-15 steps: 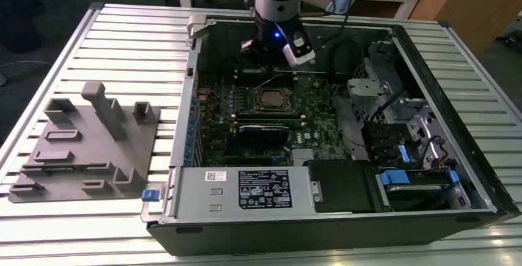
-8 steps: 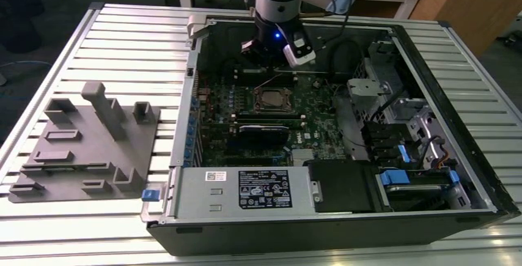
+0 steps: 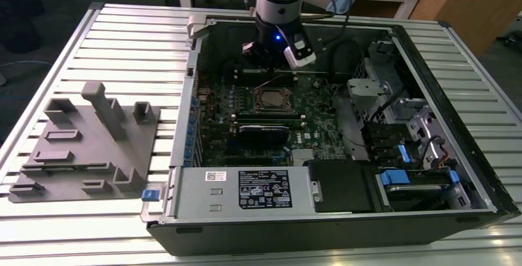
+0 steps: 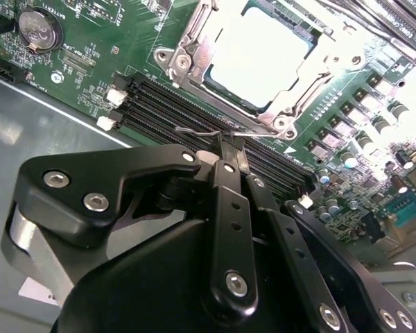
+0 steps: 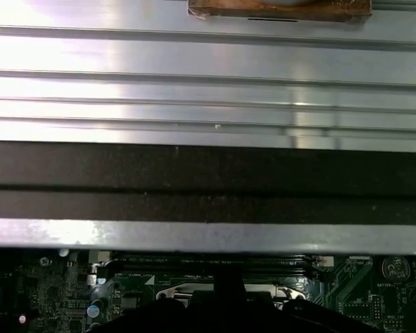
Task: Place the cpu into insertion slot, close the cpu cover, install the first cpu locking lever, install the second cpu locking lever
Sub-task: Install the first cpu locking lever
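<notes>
The cpu point(image 4: 260, 55) is sitting in the insertion slot point(image 3: 272, 98) on the motherboard point(image 4: 90, 90), and the cpu cover point(image 4: 191, 43) is lying closed around it, so these two steps appear done. The gripper point(image 4: 227, 149) is pressing its closed fingertips against a thin wire locking lever point(image 4: 194, 130) just beside the socket. Lever installation appears to be under way, not complete.

Case wall between ribbed table and circuit board
A black case wall point(image 5: 208, 184) runs as a dark band between the silvery ribbed table point(image 5: 208, 62) and the green circuit board point(image 5: 360, 295), where long black slots point(image 5: 208, 263) and a coin cell point(image 5: 395, 267) lie near the dark gripper point(image 5: 229, 281)
</notes>
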`<state>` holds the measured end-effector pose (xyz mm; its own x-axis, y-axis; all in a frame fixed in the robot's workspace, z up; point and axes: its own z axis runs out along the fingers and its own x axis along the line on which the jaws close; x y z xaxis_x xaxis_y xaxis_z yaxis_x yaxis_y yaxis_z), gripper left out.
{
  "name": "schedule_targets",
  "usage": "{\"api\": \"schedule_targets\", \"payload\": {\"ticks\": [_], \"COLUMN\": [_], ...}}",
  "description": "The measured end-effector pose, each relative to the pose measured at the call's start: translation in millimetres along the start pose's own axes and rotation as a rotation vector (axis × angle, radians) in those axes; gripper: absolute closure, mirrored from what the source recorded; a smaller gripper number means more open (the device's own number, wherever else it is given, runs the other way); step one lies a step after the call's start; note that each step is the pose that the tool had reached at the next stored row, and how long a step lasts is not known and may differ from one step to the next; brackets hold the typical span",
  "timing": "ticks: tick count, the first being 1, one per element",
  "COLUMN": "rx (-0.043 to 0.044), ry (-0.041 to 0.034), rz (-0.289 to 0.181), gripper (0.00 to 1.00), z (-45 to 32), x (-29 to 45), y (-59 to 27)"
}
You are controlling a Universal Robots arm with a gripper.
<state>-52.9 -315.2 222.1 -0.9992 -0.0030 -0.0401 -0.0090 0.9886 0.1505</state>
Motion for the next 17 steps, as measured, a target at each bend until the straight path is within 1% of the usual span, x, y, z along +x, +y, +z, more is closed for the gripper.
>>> {"api": "schedule_targets", "payload": {"ticks": [10,17], "rx": [-0.0001,-0.0001], "ry": [-0.0001,-0.0001], "rz": [0.0,0.0], "gripper": [0.89,0.89], "z": [1.8,5.2], "x": [-2.2,-6.4], "y": [-0.3,-1.4]}}
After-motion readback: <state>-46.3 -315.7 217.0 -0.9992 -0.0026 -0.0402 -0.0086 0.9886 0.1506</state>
